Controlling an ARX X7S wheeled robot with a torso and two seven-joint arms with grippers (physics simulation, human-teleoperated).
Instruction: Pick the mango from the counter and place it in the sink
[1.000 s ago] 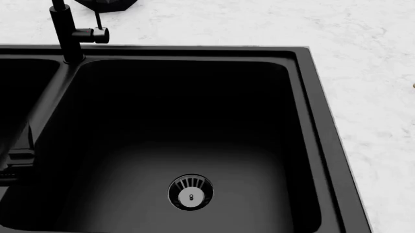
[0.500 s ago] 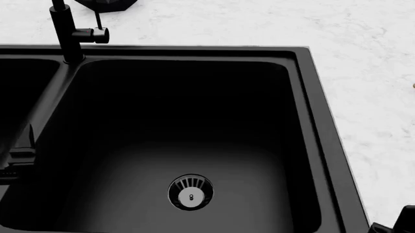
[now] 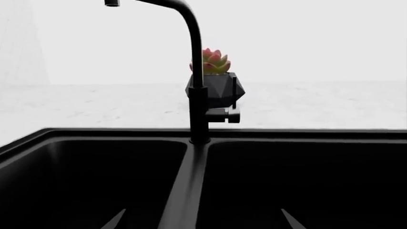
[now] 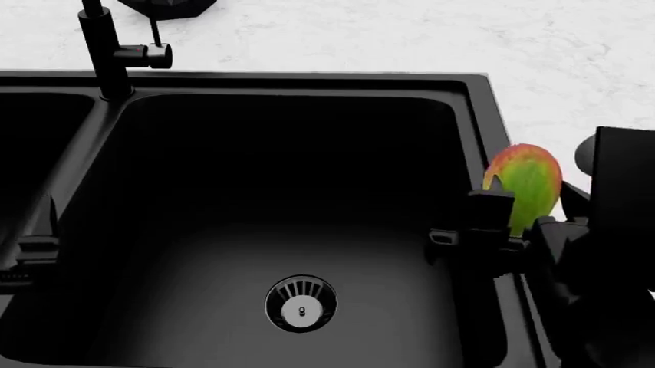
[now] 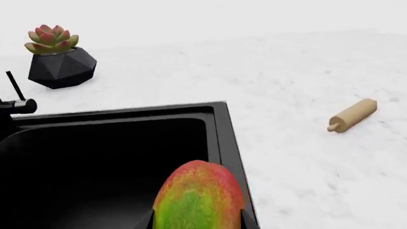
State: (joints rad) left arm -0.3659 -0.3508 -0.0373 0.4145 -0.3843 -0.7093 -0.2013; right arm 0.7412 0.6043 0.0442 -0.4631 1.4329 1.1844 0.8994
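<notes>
Mango carried to the sink's right rim, not yet released.

The right gripper [image 4: 511,222] was clenched on the mango [image 4: 525,186], holding it over the right-hand rim of the sink [image 4: 495,138], at the edge where it meets the counter [image 4: 573,69]. My read: shift further over the basin toward the drain strainer [image 4: 301,303], lower into it, then let go, so the fruit doesn't clip the rim and roll back out. The left gripper [image 4: 31,245] sat low at the divider; couldn't tell if it was released or clenched. The rolling pin [image 5: 351,115] lay well clear on the counter.
</notes>
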